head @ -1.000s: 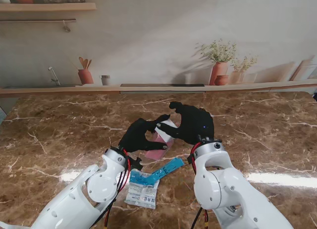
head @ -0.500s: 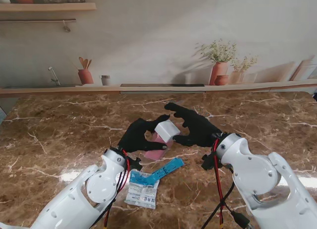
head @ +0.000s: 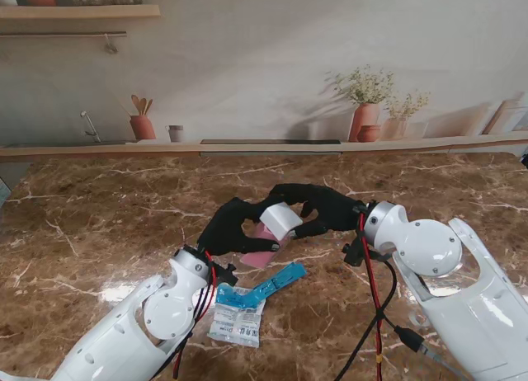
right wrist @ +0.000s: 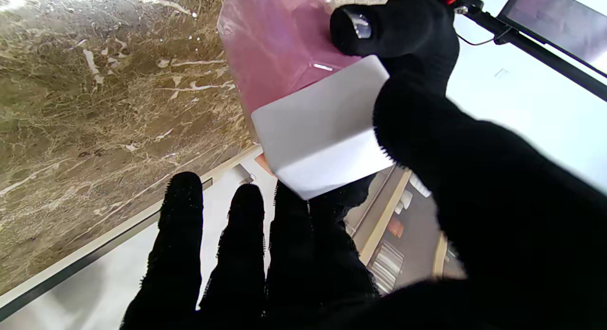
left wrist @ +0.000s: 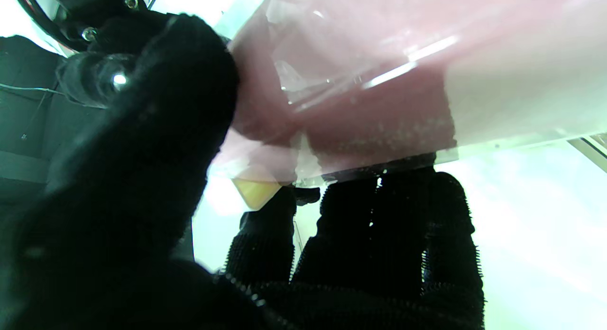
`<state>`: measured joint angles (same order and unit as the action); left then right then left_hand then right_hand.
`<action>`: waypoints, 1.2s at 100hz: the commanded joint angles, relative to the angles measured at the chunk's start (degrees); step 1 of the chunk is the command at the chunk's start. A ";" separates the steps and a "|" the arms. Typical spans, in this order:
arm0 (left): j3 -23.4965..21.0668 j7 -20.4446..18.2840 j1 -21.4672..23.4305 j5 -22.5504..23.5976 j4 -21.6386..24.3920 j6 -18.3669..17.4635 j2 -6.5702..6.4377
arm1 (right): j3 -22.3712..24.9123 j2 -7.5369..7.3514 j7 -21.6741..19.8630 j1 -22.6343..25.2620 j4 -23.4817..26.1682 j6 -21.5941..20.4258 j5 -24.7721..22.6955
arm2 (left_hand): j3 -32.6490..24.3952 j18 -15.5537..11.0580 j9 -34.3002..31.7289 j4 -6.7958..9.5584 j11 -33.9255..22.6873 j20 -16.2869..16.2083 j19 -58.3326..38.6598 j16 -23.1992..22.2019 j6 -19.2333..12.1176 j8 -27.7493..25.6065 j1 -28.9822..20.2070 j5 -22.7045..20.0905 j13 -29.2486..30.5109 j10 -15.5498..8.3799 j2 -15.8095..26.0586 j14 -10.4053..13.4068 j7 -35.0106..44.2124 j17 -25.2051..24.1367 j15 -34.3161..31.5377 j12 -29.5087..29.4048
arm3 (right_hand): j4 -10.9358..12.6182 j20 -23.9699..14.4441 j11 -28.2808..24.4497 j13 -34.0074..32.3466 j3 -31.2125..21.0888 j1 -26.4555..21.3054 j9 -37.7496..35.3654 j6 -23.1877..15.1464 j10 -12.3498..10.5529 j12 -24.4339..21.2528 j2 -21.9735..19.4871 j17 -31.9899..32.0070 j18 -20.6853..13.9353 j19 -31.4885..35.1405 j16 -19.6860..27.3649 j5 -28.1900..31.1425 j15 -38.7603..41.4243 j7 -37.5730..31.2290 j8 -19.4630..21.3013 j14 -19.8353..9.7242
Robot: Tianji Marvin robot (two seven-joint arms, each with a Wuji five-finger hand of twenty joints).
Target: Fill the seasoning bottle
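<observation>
R hand rotated onto bottle cap, packet text unreadable

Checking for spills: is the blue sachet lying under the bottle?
No, the blue sachet lies on the table nearer to me than the bottle, apart from it.

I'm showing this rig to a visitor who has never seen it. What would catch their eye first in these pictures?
Two black-gloved hands meet mid-table: the left hand grips the pink body of a tilted seasoning bottle, while the right hand closes on its white cap. Nearer to me, a blue strip and a seasoning packet lie on the brown marble table.
</observation>
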<state>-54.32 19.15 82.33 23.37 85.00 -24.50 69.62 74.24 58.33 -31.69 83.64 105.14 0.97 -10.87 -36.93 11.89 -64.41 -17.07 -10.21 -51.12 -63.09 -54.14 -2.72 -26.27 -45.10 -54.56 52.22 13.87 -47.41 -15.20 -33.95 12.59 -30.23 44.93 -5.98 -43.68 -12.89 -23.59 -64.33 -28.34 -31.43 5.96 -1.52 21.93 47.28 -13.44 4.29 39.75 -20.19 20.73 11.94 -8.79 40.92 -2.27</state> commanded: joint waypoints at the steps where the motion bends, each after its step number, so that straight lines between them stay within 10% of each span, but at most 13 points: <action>1: 0.13 0.28 0.11 -0.03 0.58 -0.17 0.15 | -0.93 0.06 -0.74 0.11 -0.30 -0.04 -0.91 | -17.46 -4.73 -6.38 4.62 -8.61 -0.88 -2.07 -1.99 -5.58 0.35 -11.86 -1.04 3.18 -12.33 12.80 1.29 90.20 -1.09 -4.91 4.66 | -1.97 -2.89 -3.59 -2.55 0.63 -0.36 -3.66 -6.48 -3.94 5.08 1.85 -0.92 -1.91 2.84 -2.88 6.00 2.22 -6.94 -0.51 -1.49; 21: 0.17 1.12 0.55 -0.81 0.56 0.56 0.51 | -3.00 0.55 3.82 0.47 0.23 -2.55 -8.22 | -17.47 -4.87 -6.26 4.55 -8.66 -0.87 -2.14 -2.15 -5.71 0.20 -11.78 -0.82 3.18 -12.54 12.91 1.47 90.16 -1.10 -4.98 4.81 | -2.90 -5.99 -10.04 -12.95 -2.71 -1.04 -13.25 -13.42 -7.49 15.00 4.66 -6.15 -1.41 10.77 -11.16 14.12 11.02 -14.35 5.32 -1.56; 46: -0.06 1.85 0.70 -1.04 0.45 0.53 0.71 | -2.13 0.03 0.80 0.50 -0.34 -6.06 -2.68 | -17.48 -5.06 -6.16 4.55 -8.68 -0.85 -2.11 -2.24 -5.82 0.15 -11.88 -0.80 3.05 -12.54 12.94 1.50 90.27 -1.24 -4.94 4.90 | -2.56 -2.50 2.12 -7.88 -2.28 1.77 -3.23 -4.93 -2.97 2.25 5.73 -2.87 -0.27 6.16 -3.81 4.19 0.36 0.03 -3.77 -0.06; 73: -0.51 2.43 1.19 0.19 1.29 -0.23 0.58 | -1.75 -0.08 -0.92 -0.15 -1.38 -4.30 -0.02 | -17.44 -5.26 -6.06 4.51 -8.71 -0.82 -2.08 -2.32 -5.92 -0.10 -11.91 -0.71 2.84 -12.69 12.96 1.44 90.56 -1.32 -4.83 5.04 | -2.61 -2.99 -0.77 -6.22 -1.17 1.59 3.99 3.21 -0.21 3.50 4.68 -2.38 -1.09 5.21 -5.96 -5.52 2.17 2.02 -5.81 -0.14; 91: -0.55 2.15 1.20 0.25 1.46 -0.27 0.48 | -0.96 -0.59 -3.47 -0.49 -1.32 -3.58 0.36 | -17.40 -5.22 -6.04 4.52 -8.70 -0.85 -2.12 -2.39 -5.85 -0.13 -11.92 -0.80 2.87 -12.57 12.94 1.34 90.61 -1.35 -4.89 5.07 | -2.15 -3.24 -0.20 10.29 0.85 0.68 22.54 -0.14 3.79 4.98 3.09 1.82 -4.07 2.67 -6.22 -10.50 3.12 1.96 -4.26 0.49; 120: -0.02 2.47 0.94 0.39 1.73 0.10 0.62 | -2.84 -0.35 -1.25 -1.27 -2.08 -4.38 -3.46 | -17.40 -5.13 -6.17 4.52 -8.81 -0.90 -2.23 -2.38 -5.88 -0.18 -11.86 -0.87 2.91 -12.65 12.97 1.34 90.64 -1.36 -4.96 5.12 | -1.72 -4.40 -5.00 6.51 -1.90 -3.27 17.55 -11.58 1.79 3.85 1.69 -0.94 -3.80 5.33 -5.71 -0.26 7.43 -9.44 7.93 -0.12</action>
<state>-54.51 21.09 83.58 23.73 85.84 -24.46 69.85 72.12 57.48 -33.49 81.75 103.59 -3.52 -13.46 -36.93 11.89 -64.41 -17.11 -10.20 -51.13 -63.09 -54.92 -7.67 -26.08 -45.07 -54.72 52.22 14.18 -47.28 -15.39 -25.92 12.30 -30.23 45.03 -8.86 -47.03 -17.25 -15.70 -65.29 -31.54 -12.14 -1.82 2.06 26.51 48.28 -13.57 2.08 43.36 -25.90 14.97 18.45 -14.88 46.91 -1.29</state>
